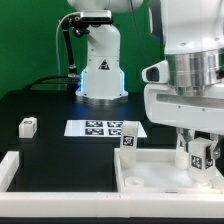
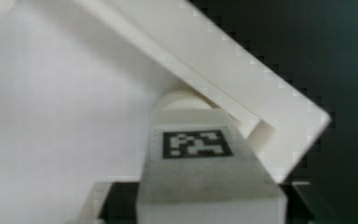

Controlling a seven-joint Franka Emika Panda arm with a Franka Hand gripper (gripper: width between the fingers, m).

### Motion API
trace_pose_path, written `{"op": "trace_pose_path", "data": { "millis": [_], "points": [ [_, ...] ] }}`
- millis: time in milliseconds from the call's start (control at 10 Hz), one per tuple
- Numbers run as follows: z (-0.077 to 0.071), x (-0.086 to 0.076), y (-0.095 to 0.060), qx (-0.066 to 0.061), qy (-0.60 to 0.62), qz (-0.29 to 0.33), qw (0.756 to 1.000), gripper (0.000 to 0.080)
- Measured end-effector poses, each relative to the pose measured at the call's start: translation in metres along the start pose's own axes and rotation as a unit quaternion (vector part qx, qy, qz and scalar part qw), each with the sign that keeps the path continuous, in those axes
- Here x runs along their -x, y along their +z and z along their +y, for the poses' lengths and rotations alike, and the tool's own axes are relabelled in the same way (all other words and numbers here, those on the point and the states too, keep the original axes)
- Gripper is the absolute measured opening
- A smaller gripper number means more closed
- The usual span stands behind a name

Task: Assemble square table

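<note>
The white square table top (image 1: pixel 150 170) lies at the front of the exterior view's right, its raised rim upward. One white tagged leg (image 1: pixel 128 141) stands at its far left corner. My gripper (image 1: pixel 198 150) is shut on a second tagged leg (image 1: pixel 197 154) and holds it upright at the top's right side. In the wrist view the held leg (image 2: pixel 197 150) sits between my gripper's (image 2: pixel 202 203) black fingers (image 2: pixel 126 202), close against a corner of the table top's rim (image 2: pixel 247 85). A third leg (image 1: pixel 28 125) lies on the black table at the left.
The marker board (image 1: pixel 100 129) lies flat behind the table top. A long white L-shaped rail (image 1: pixel 18 166) borders the front left. The robot's white base (image 1: pixel 100 70) stands at the back, with a green wall behind it.
</note>
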State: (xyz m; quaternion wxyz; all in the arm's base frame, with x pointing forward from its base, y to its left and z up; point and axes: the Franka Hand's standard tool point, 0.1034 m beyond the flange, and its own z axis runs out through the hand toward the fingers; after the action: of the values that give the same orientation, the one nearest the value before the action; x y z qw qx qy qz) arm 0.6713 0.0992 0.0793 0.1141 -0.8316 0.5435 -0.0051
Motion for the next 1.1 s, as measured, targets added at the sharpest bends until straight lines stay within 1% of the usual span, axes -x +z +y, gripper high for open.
{"op": "trace_pose_path", "data": {
  "millis": [200,300,400,500,600,700,800,900,1000,1100],
  "points": [
    [-0.0071,0.0124,0.0044,-0.001,0.144,0.0,0.99,0.0291],
    [-0.0078,0.0117,0.0041,-0.001,0.196,0.003,0.981,0.0291],
    [-0.0082,0.0117,0.0043,-0.001,0.208,0.004,0.978,0.0291],
    [-0.0079,0.0112,0.0043,-0.001,0.192,0.004,0.981,0.0292],
    [-0.0061,0.0106,0.0037,0.004,0.144,0.004,0.99,0.0292],
    [-0.0007,0.0092,0.0006,0.02,0.069,0.001,0.997,0.0502],
    [0.0006,0.0082,0.0008,0.029,-0.026,0.012,0.999,0.0502],
    [0.0005,0.0104,0.0022,0.036,-0.121,0.019,0.992,0.0621],
    [0.0005,0.0099,0.0021,0.034,-0.12,0.017,0.992,0.0641],
    [0.0009,0.0085,0.002,0.035,-0.159,0.016,0.987,0.0641]
  ]
}}
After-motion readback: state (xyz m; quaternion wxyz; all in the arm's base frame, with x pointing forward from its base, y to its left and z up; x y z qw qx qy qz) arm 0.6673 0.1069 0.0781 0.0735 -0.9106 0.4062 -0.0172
